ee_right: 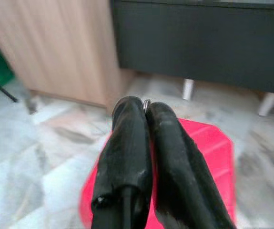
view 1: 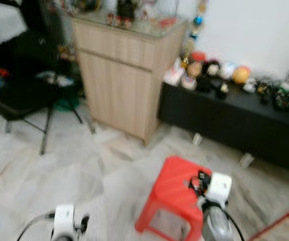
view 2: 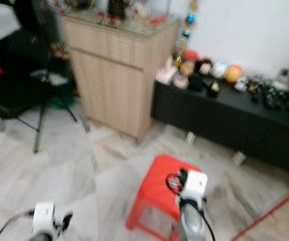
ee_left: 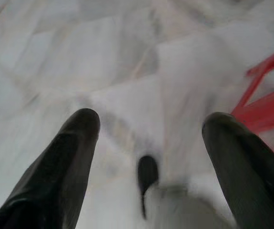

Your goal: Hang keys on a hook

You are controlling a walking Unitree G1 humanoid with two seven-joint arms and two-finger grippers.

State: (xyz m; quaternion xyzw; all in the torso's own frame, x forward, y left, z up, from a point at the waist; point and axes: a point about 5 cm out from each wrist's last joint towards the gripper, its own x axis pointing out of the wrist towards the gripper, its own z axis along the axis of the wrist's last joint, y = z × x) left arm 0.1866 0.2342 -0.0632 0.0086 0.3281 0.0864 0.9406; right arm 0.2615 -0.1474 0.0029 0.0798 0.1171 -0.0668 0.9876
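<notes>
Pinching a sliver of metal ring (ee_right: 147, 102) between the closed fingertips of the right gripper (ee_right: 145, 106), at centre frame in the right wrist view; likely the keys' ring, though showing too little to be sure, with no hanging keys visible. Hovering above the red stool (view 1: 174, 193) in the lower middle of the left eye view, right arm rising from the bottom edge. Holding the left gripper (ee_left: 148, 125) wide apart and empty over pale marble floor (ee_left: 79, 57), fingers at lower left and lower right of its wrist frame.

Judging the keys light, hard and slick: stiff metal, not fragile, prone to swinging and slipping from a fingertip pinch. Gripping best on the ring itself, leaving an open loop free for a hook.

Showing the ring and the fingers pressed together only through the right wrist camera; blurring in the head views, giving instead the room: wooden cabinet (view 1: 126, 75) at upper centre, black low bench (view 1: 234, 123) with trinkets at right, folding chair (view 1: 28, 95) at left. Revealing no hook anywhere.
</notes>
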